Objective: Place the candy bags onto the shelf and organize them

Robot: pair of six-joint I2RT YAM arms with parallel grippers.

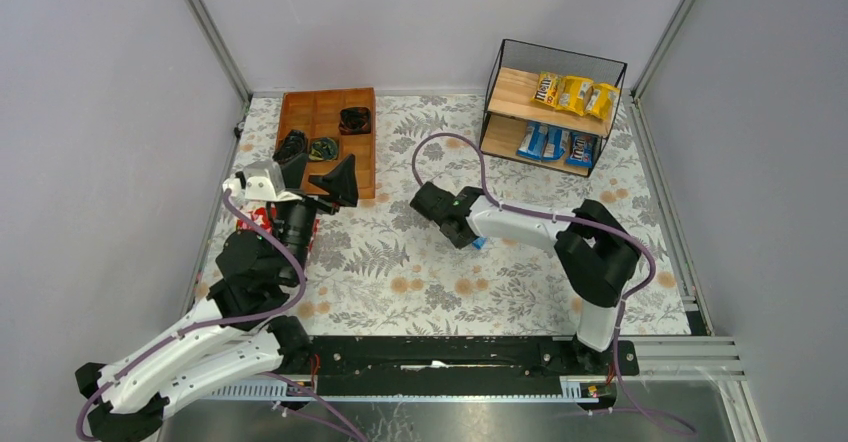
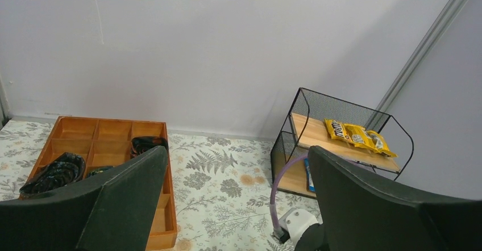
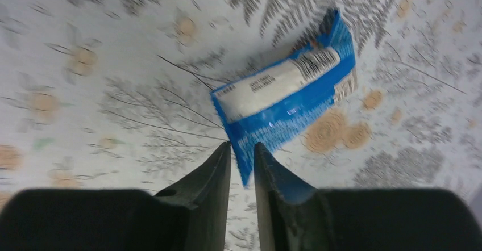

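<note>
Right hand [image 3: 241,146], seen from its own wrist camera: the two dark fingers point down at the fern-patterned worktop [image 3: 113,63] and stand parted by only a narrow slit. One blue candy bag [image 3: 290,100] lies flat on the worktop straight ahead of the fingertips, with its white label panel and barcode facing up and its long axis running away to the right. Its nearest corner reaches into the slit between the tips; whether either pad touches it cannot be told, as this view is blurred. From above, the same bag shows only as a blue sliver under the hand, near the middle of the worktop and well apart from the shelf [image 1: 512,87], which stands in the far right corner. Upper board: three yellow bags [image 1: 574,94] in a row, touching or overlapping. Lower board: three blue bags [image 1: 556,145] side by side. Left hand [image 2: 237,151]: fingers spread wide with nothing between them, poised above the worktop near the front edge of the wooden compartment tray [image 1: 318,112] at far left, well apart from every candy bag.
</note>
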